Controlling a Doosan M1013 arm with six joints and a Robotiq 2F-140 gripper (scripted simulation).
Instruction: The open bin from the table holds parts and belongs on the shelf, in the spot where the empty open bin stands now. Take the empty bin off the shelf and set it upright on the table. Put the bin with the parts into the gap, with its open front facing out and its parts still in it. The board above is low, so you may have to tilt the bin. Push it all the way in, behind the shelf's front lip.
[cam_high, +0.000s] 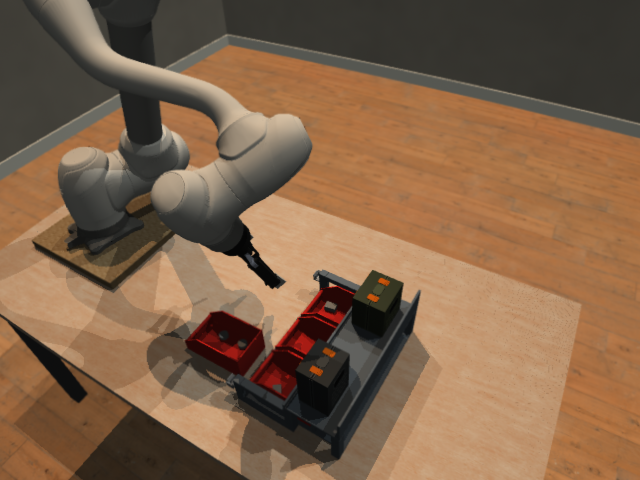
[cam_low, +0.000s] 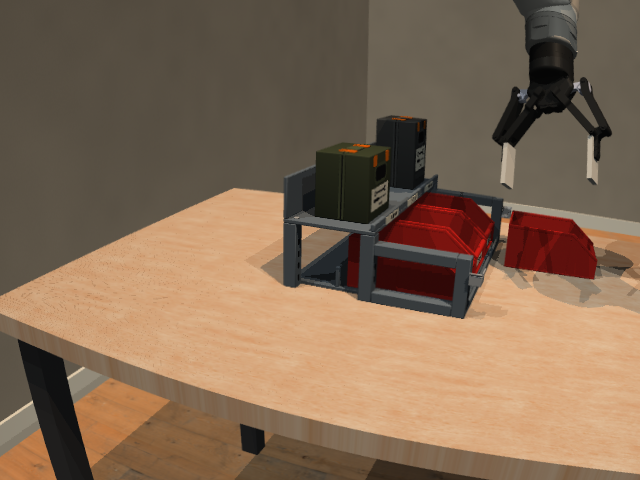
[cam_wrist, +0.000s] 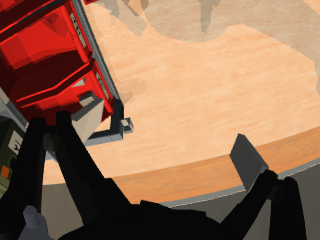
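Red plastic-looking open bin with parts (cam_high: 252, 356) (cam_low: 547, 253), upright on the pale wood worktop (cam_high: 491, 361) (cam_low: 206, 320) (cam_wrist: 200, 90), at left from above, outside the shelf. Next rightward, the gripper (cam_high: 279, 282) (cam_low: 549, 173) (cam_wrist: 170, 129) hangs above, fingers spread wide, holding nothing. Right of it, the grey shelf (cam_high: 379, 382) (cam_low: 366, 268) (cam_wrist: 117, 115) has the empty bin (cam_high: 310, 335) (cam_low: 444, 215) (cam_wrist: 40, 45) between two other red bins. The step appears to be fetching this empty bin; next, the gripper should line up over it, descend and grip a wall. Further right, a black box (cam_high: 315, 384) (cam_low: 408, 155) and green box (cam_high: 366, 312) (cam_low: 354, 186) (cam_wrist: 6, 145) carry pale labels, unreadable; no brand is legible.
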